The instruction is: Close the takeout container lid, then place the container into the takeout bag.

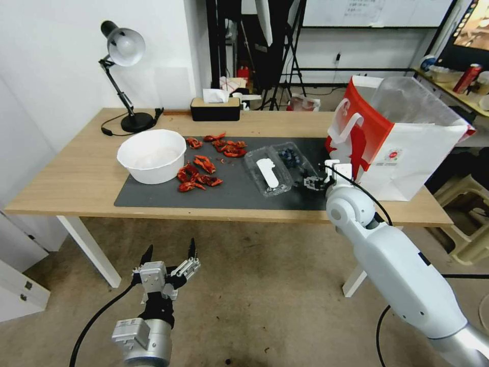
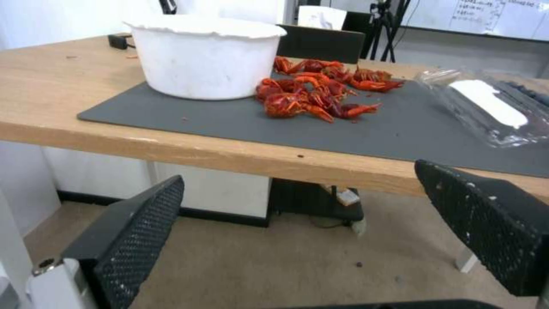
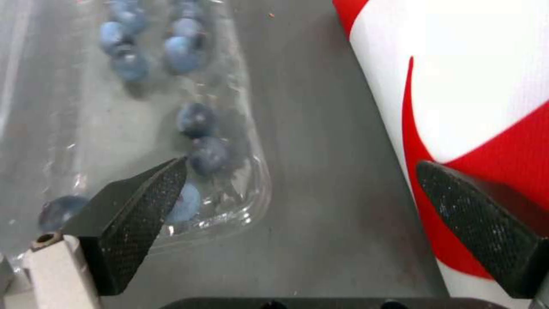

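Left gripper (image 1: 169, 261) idles open in front of worktop (image 1: 76, 178); right gripper (image 1: 313, 182), fingers spread, nears open container (image 1: 277, 167); could snag bag (image 1: 402, 137) alongside.

Takeout bag (image 3: 457, 86) cut off by frame edge beside the blueberries (image 3: 197, 118). Logo (image 1: 393, 155) print on the bag too small to read.

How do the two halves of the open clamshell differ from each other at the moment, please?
The lid carries a white label and holds no fruit; the base half of the takeout container holds dark blueberries and has no label. The lid lies nearer the crayfish, the base nearer the takeout bag. Both are clear plastic, lying open.
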